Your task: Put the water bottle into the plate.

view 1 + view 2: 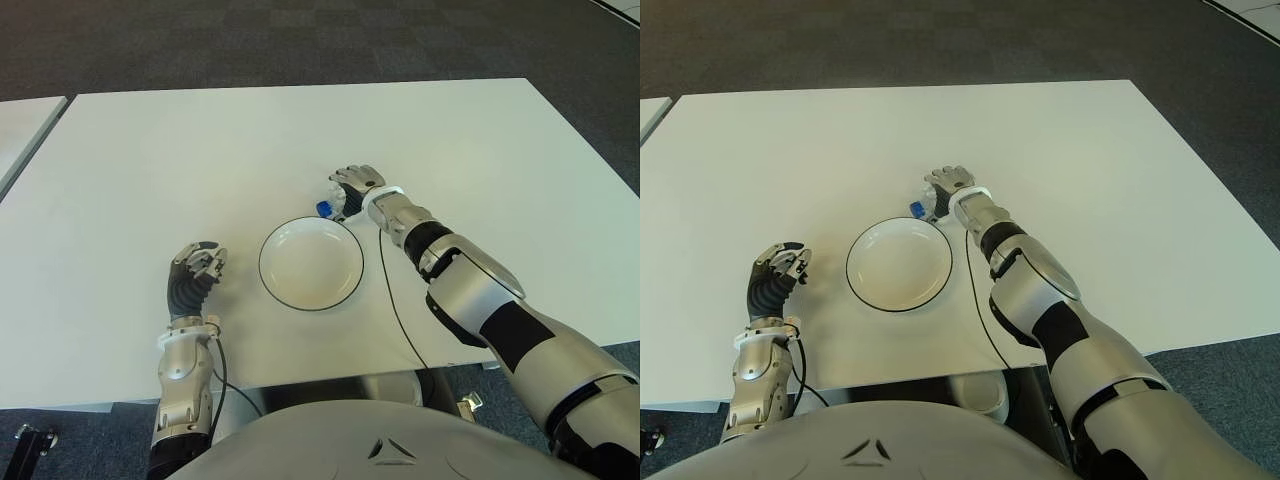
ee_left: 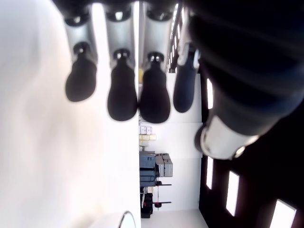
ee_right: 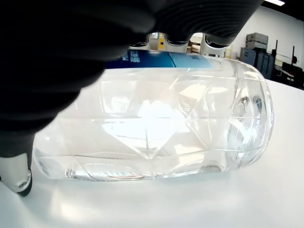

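The right hand (image 1: 357, 188) is reaching out over the white table (image 1: 200, 150), and its fingers are still spread open at the bottle (image 1: 330, 207). In the right wrist view the bottle (image 3: 156, 118) is lying on its side on the table, clear and faceted, with a blue label along its upper side. The palm is covering the bottle from above, and 3 fingertips (image 3: 178, 42) are showing over the far side of it. So this hand is open around the bottle and not yet gripping it while the bottle is still touching the table.

The bottle's blue end is sticking out on the left side of the right hand, just beside the far rim of the plate (image 1: 311, 264). The plate is sitting nearer the robot than that hand and slightly to its left, round and white with a dark edge.

The left hand (image 1: 196, 268) is showing to the left of the plate, well apart from the bottle. In its wrist view 4 fingers (image 2: 122, 95) are hanging loosely bent above the table and holding nothing.
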